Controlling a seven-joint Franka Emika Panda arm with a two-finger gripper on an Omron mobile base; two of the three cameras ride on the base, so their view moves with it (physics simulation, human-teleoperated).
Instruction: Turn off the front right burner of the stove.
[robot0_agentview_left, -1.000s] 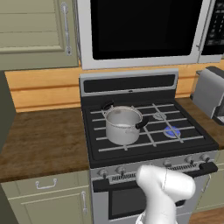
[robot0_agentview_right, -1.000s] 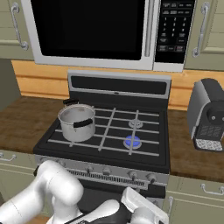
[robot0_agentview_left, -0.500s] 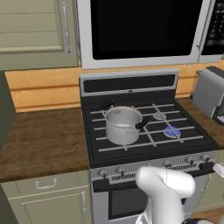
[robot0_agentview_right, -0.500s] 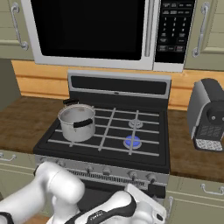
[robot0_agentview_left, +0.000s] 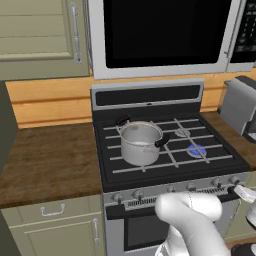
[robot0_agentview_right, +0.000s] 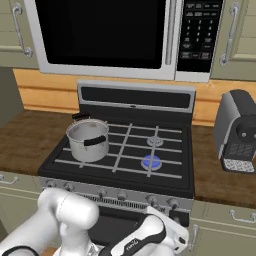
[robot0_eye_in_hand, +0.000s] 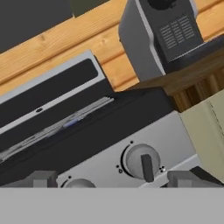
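The front right burner (robot0_agentview_right: 151, 161) glowed blue at centre-right of the stove (robot0_agentview_right: 120, 172). Its knob (robot0_eye_in_hand: 141, 161) sat at bottom centre of the hand view, between and beyond the pincer (robot0_eye_in_hand: 113, 179) fingertips, which stood apart. The knob's pointer ran nearly vertically in that frame.

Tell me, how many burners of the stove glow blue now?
1: the front right burner glows blue on the stove. The burner behind it is grey; the pot may hide others.

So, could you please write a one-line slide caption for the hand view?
Open gripper facing a stove knob, with the coffee machine on the counter beyond.
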